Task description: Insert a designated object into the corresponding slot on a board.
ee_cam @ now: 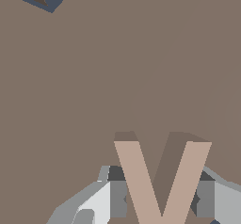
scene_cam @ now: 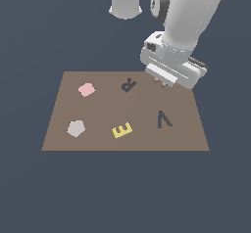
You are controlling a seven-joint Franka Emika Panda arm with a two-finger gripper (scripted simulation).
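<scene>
tan v [ee_cam: 160,180] upright between fingers [ee_cam: 117,192]

Hand [scene_cam: 159,82] low — over board [scene_cam: 98,139]

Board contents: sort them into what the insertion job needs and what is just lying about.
Needed: tan V piece, between the fingers; dark V slot; board.

Lying about: pink blob, grey pentagon, yellow E, dark R shape.

The tan V piece [ee_cam: 160,180] stands between the hand's fingers [ee_cam: 117,192] above the brown board [scene_cam: 98,139], apart from the dark V-shaped slot [scene_cam: 164,119].
</scene>
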